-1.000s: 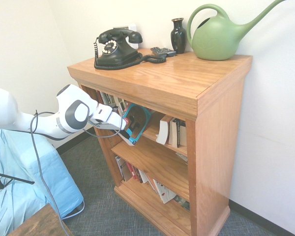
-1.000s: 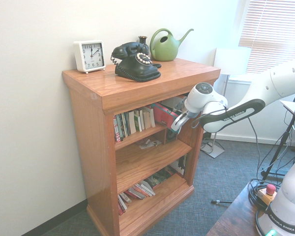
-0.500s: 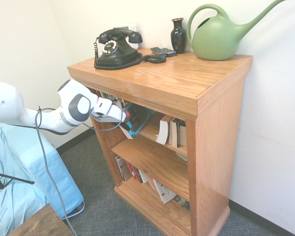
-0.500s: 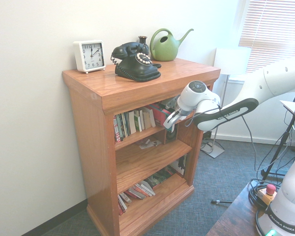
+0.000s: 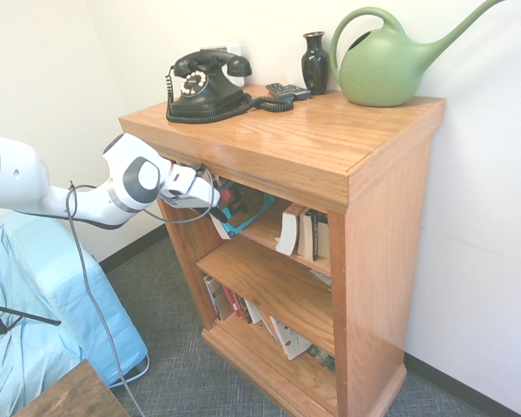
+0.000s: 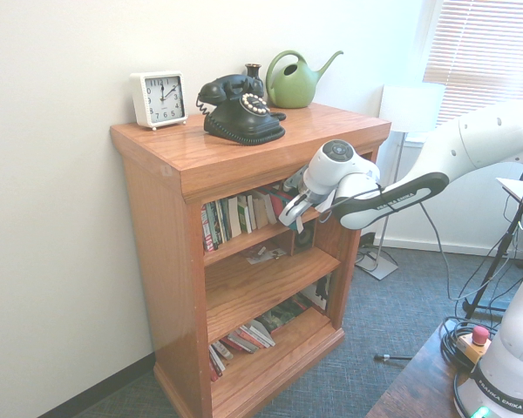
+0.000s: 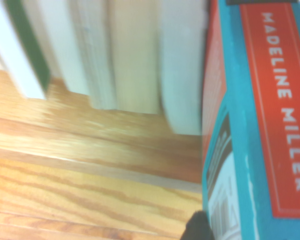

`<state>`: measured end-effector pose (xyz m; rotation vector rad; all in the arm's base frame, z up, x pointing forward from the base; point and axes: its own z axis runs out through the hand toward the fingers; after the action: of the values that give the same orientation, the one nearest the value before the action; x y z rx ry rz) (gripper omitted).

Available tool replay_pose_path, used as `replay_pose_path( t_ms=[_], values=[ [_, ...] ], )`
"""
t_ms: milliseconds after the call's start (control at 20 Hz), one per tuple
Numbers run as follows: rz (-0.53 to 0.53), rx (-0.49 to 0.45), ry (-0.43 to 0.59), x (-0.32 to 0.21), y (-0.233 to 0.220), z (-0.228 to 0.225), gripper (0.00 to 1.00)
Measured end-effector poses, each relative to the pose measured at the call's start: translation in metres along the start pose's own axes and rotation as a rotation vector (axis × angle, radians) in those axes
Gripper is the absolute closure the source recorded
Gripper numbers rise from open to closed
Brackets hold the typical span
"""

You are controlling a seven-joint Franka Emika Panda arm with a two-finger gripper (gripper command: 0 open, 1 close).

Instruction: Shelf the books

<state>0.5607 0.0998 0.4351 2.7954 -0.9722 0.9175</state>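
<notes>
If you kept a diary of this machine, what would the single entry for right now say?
gripper: shut on turquoise book | book: tilted, partly inside top shelf opening | nearby: row of upright books on same shelf | status: not yet shelved

Book [image 5: 240,207] in claw [image 5: 219,201] at top shelf [image 5: 273,233] opening, beside standing books [image 6: 235,218].

Opposite exterior views share the bookcase [image 5: 330,148]; wrist close.

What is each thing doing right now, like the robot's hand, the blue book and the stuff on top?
gripper: shut on the blue book, at the top shelf.
blue book: held tilted, partly inside the top shelf.
shelved books: standing upright.
telephone: handset on its cradle.
watering can: upright.
vase: upright.
</notes>
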Motion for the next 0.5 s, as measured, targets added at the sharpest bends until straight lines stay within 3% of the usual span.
replay_pose_path(
  t_ms=[350, 400, 500],
  values=[
    [0.014, -0.009, 0.008, -0.0013, -0.0043, 0.0001, 1.0],
    [0.015, -0.009, 0.009, -0.0012, -0.0042, 0.0001, 0.0],
    [0.017, -0.009, 0.009, -0.0012, -0.0042, 0.0002, 0.0]
  ],
)
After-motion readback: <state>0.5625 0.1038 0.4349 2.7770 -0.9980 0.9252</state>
